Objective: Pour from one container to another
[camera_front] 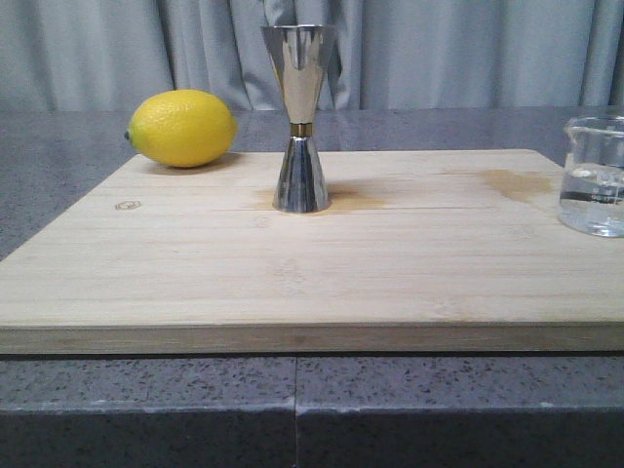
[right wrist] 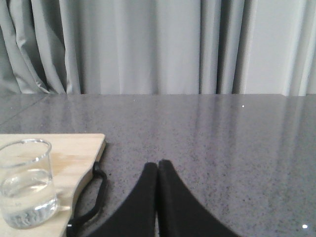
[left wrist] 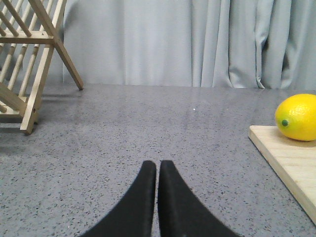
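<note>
yellow lemon [camera_front: 182, 128], silver jigger [camera_front: 300, 117], speckled grey countertop [left wrist: 148, 128]

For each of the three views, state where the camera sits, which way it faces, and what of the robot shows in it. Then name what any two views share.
Front view: low at the table's near edge, facing forward over the cutting board at the jigger; no robot part shows.
Left wrist view: on the left arm, facing the curtain over the counter; the left pincer, closed, shows, with a wooden rack.
Right wrist view: on the right arm, facing the curtain; the right pincer, closed, shows.
Shared: the lemon in front and left wrist; the glass beaker in front and right wrist.
</note>
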Tool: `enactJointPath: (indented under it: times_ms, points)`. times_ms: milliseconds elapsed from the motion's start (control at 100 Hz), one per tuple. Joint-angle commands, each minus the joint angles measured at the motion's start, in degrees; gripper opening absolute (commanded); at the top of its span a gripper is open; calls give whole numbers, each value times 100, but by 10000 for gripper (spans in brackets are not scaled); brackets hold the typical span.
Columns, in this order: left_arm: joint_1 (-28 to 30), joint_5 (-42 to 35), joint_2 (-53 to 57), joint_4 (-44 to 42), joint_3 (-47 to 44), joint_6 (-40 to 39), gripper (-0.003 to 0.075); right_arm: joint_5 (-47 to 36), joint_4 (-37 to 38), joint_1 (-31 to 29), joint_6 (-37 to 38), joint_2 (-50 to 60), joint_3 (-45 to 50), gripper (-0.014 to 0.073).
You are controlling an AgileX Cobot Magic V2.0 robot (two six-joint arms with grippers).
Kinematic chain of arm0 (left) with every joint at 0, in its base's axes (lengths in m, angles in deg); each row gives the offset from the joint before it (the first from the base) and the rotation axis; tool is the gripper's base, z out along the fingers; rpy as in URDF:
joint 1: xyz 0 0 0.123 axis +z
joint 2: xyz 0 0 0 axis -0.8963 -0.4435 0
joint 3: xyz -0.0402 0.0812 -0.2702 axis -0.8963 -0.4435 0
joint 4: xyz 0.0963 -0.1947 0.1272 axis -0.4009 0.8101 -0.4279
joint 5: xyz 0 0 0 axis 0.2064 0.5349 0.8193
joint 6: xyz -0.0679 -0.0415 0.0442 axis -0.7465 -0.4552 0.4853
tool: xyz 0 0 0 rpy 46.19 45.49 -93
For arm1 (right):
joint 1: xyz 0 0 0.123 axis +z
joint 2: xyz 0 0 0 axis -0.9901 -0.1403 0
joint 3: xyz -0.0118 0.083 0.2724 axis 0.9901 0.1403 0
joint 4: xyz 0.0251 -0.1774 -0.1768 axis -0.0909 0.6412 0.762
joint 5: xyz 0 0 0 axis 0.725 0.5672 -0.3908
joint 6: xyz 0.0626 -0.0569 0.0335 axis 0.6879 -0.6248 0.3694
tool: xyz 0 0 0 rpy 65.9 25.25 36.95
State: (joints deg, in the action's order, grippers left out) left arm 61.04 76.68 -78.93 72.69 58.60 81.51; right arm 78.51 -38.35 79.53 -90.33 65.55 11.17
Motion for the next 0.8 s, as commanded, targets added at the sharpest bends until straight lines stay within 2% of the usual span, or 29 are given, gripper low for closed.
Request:
enactJointPath:
  times_ms: [0,190,290,470,790]
  points:
    - [-10,-469,123,14,-153,-7,-19,-640,-10,-21,-43,120,50,-72]
    - [-10,-597,123,14,-153,-7,-19,-700,2,-21,-43,120,50,-72]
    - [-10,-745,123,26,-71,-7,-19,-651,-252,-21,48,120,-13,-72]
    - [-10,-644,102,289,419,-7,-19,262,-416,-21,48,120,-556,-72]
    - [-10,935,-1037,283,2141,33,-19,1712,-245,-21,17,-649,-2096,-72]
